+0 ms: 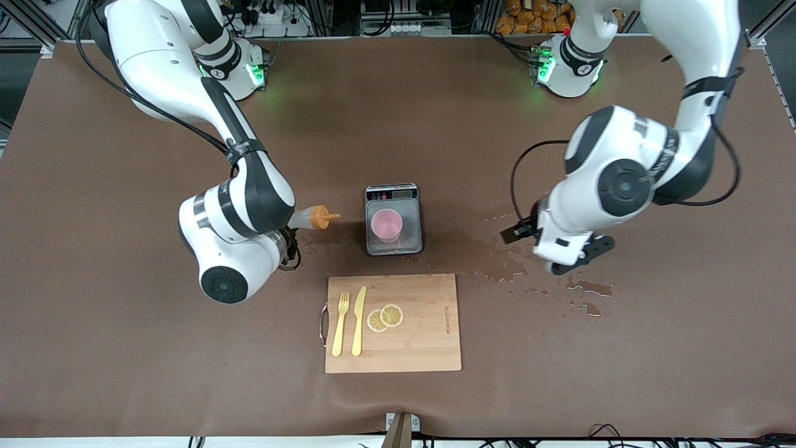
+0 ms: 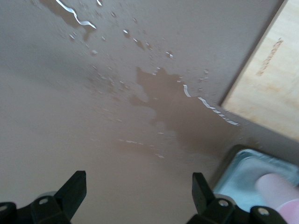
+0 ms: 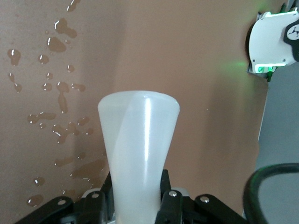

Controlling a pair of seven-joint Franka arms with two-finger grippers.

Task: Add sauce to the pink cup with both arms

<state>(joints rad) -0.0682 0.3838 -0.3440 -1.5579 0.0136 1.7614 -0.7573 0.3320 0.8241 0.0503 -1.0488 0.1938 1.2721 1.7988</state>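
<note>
Right end effector [image 3: 135, 205] grips sauce [image 3: 138, 140] | front: orange cap [image 1: 321, 217] | left end effector [image 2: 139, 191] open over wet table [image 2: 93, 140]

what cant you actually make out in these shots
- Right gripper: hidden by the arm's own wrist in the front view; only its wrist view shows it clamped on the sauce bottle.
- Bottle's cap and nozzle: cut off in the right wrist view.
- Scale display: too small to read in the front view.
- Pink cup: blurred and cut by the edge in the left wrist view, past the open left gripper.
</note>
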